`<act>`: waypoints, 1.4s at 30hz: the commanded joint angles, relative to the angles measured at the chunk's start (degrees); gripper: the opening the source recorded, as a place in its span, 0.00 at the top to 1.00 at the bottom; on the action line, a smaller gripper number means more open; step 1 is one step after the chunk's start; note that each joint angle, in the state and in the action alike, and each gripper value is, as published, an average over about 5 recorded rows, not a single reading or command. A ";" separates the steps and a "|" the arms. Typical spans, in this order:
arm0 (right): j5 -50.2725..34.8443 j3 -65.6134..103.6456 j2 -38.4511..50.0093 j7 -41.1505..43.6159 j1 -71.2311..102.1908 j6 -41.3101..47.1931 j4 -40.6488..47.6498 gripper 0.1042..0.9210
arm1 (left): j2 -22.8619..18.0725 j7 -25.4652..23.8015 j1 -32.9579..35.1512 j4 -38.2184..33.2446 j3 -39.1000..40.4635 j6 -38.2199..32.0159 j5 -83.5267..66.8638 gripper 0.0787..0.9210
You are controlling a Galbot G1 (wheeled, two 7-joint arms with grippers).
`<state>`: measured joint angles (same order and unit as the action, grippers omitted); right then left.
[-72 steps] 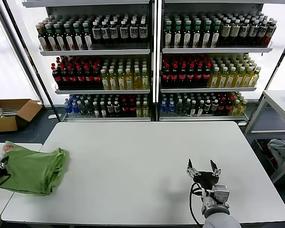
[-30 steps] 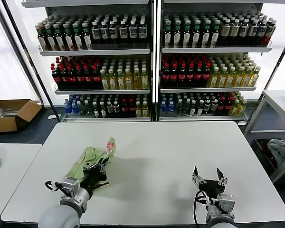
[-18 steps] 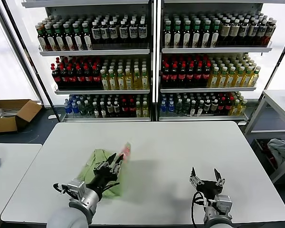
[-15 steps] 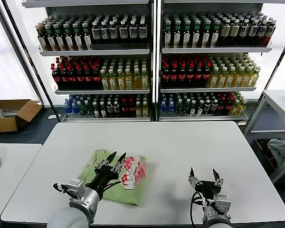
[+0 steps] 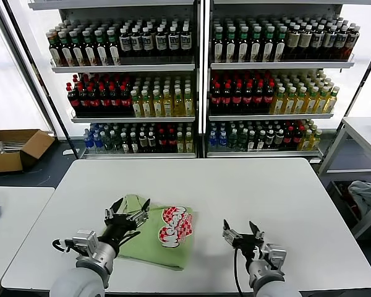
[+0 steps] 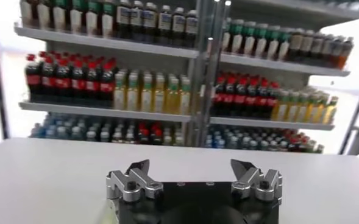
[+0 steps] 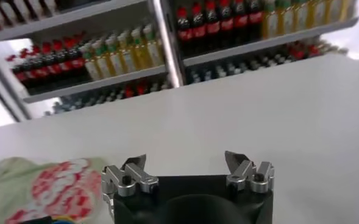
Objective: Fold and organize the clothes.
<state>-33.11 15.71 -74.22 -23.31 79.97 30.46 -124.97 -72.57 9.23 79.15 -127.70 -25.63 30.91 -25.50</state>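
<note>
A light yellow-green shirt (image 5: 154, 238) lies mostly flat on the white table (image 5: 247, 185), left of centre near the front edge, with its red-and-white print (image 5: 174, 226) facing up. My left gripper (image 5: 128, 210) hovers over the shirt's left part, open and holding nothing; in the left wrist view the left gripper (image 6: 190, 165) shows only bare table between its fingers. My right gripper (image 5: 241, 232) stands open just right of the shirt, apart from it. The right wrist view shows the right gripper (image 7: 185, 159) with the shirt (image 7: 51, 189) off to one side.
Shelves packed with drink bottles (image 5: 198, 80) stand behind the table. A cardboard box (image 5: 12, 148) sits on the floor at far left. A second table (image 5: 3, 204) adjoins on the left, and a grey table (image 5: 365, 133) over a cloth bundle (image 5: 366, 195) stands at right.
My left gripper carried the shirt from the left onto the table, opened and let it go; the shirt spread out print-up. My right gripper shifted left toward the shirt.
</note>
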 commanded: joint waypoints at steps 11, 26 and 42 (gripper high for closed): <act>-11.77 -15.24 -2.49 -9.82 -13.53 2.79 11.89 0.12 | 1.37 2.89 -0.74 2.23 -4.68 0.62 3.91 0.12; -9.06 -18.26 -2.99 -9.02 -15.13 2.84 15.67 0.20 | 1.01 2.80 -0.54 2.77 -4.32 1.24 2.99 0.12; -5.74 -20.82 -3.32 -7.83 -16.15 2.84 15.75 0.50 | 0.40 2.76 -0.33 2.51 -4.39 1.81 2.13 0.12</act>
<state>-39.96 -3.84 -77.36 -31.11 64.46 33.13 -109.89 -72.09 11.92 78.83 -125.03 -29.98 32.54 -23.10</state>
